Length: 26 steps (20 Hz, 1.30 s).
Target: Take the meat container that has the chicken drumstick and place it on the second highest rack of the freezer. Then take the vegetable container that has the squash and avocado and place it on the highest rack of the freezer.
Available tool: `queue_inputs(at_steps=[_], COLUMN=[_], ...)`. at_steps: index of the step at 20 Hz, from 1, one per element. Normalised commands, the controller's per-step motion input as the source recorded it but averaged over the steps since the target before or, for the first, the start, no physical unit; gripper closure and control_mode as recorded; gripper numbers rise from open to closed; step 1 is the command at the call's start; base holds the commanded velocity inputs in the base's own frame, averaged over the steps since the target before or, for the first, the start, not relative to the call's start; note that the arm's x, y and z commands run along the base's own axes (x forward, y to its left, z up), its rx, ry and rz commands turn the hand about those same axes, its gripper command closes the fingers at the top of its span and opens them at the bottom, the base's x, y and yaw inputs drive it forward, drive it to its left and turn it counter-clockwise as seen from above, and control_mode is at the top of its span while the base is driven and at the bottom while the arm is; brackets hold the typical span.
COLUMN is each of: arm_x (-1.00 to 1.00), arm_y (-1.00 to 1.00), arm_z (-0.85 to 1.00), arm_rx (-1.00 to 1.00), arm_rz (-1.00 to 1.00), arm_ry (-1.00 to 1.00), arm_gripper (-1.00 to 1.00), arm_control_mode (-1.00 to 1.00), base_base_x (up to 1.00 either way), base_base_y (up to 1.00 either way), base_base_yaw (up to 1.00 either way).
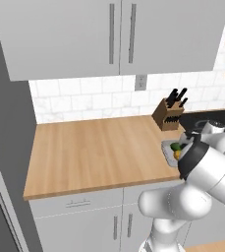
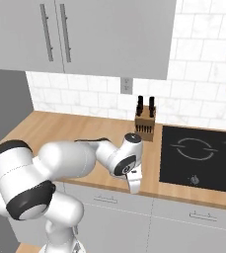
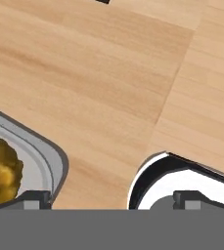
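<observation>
The vegetable container is a shallow grey tray on the counter beside the cooktop, holding a green piece and a yellow piece, the squash and avocado. In the hand view its rounded corner and a yellow-brown piece lie at the lower left. My gripper is open, hanging low over that corner, its left fingertip above the tray rim and nothing between the fingers. In the right base view the gripper points down near the counter's front edge. The meat container, chicken drumstick and freezer racks are out of view.
A wooden knife block stands against the tiled wall behind the tray. The black cooktop lies to the right. The grey freezer side rises at the counter's left end. Bare wooden counter stretches between. Wall cabinets hang overhead.
</observation>
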Motion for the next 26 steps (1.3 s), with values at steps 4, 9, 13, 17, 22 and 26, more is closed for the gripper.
queue_inputs(at_steps=[4,9,13,17,22,26], arm_x=[0.00,0.00,0.00,0.06,0.16,0.03], arm_y=[0.00,0.01,0.01,0.27,0.44,0.11], arm_z=[-0.37,-0.10,0.17,0.00,-0.19,-0.28], arm_rx=[0.05,0.04,0.02,0.00,-0.01,0.00], arm_rz=[0.00,0.00,0.00,0.00,0.00,0.00], arm_ry=[0.00,-0.01,-0.03,0.00,0.08,0.02], arm_gripper=[-1.00,-1.00,-1.00,-1.00,-1.00,-1.00], arm_control_mode=[-1.00,-1.00,-1.00,-1.00,-1.00,-1.00], base_base_x=[0.00,0.00,0.00,0.00,0.00,0.00], base_base_y=[0.00,0.00,0.00,0.00,0.00,0.00], base_base_yaw=[0.00,0.00,0.00,0.00,0.00,0.00])
